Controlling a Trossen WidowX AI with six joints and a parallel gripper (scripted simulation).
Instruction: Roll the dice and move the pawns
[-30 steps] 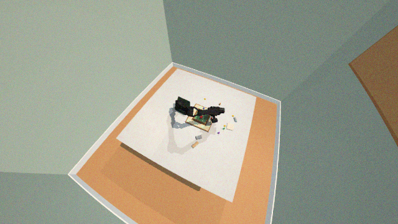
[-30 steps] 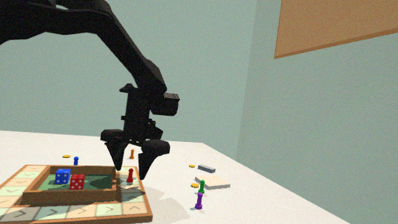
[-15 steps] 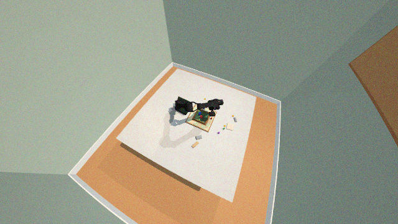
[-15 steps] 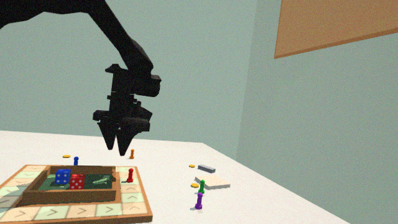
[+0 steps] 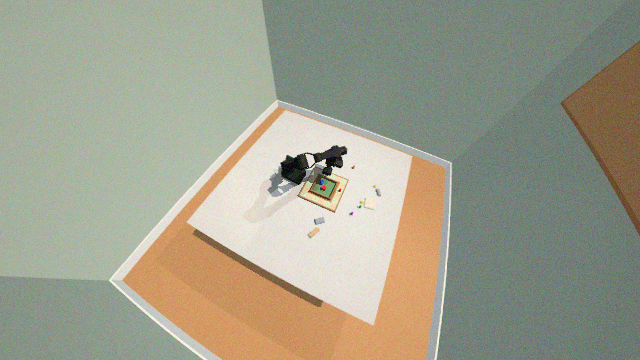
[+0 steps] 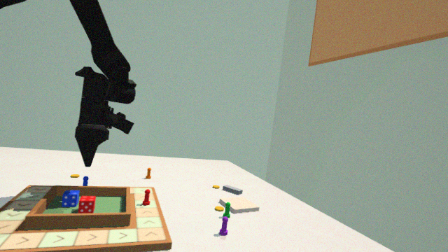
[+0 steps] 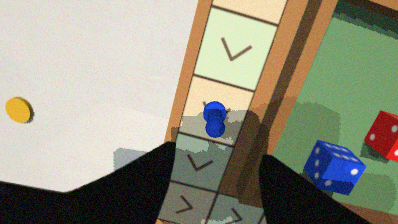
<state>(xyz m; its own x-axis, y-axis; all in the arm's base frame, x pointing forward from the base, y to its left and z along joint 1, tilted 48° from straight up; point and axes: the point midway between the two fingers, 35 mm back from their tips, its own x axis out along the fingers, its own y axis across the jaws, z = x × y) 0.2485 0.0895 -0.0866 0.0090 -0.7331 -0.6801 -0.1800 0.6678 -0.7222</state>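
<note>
My gripper (image 5: 327,172) (image 6: 87,165) (image 7: 218,156) is open and empty above the board (image 6: 92,239) (image 7: 250,30). The blue pawn (image 6: 85,181) (image 7: 215,117) stands upright on a beige square below the fingers, slightly above the gap between the tips in the wrist view. The red pawn (image 5: 339,190) (image 6: 146,198) stands upright on the board's right column. The blue die (image 6: 71,199) (image 7: 334,167) and the red die (image 6: 87,204) (image 7: 384,135) lie in the tray (image 6: 80,221). The red die's side facing the exterior camera shows several pips; its top number is unclear.
An orange pawn (image 6: 148,173), a green pawn (image 6: 227,210) and a purple pawn (image 6: 224,225) stand off the board. Yellow discs (image 6: 219,208) (image 7: 19,110), a cream slab (image 6: 239,204) and grey blocks (image 5: 319,220) (image 6: 232,190) lie around. A tan block (image 5: 314,232) is farther off.
</note>
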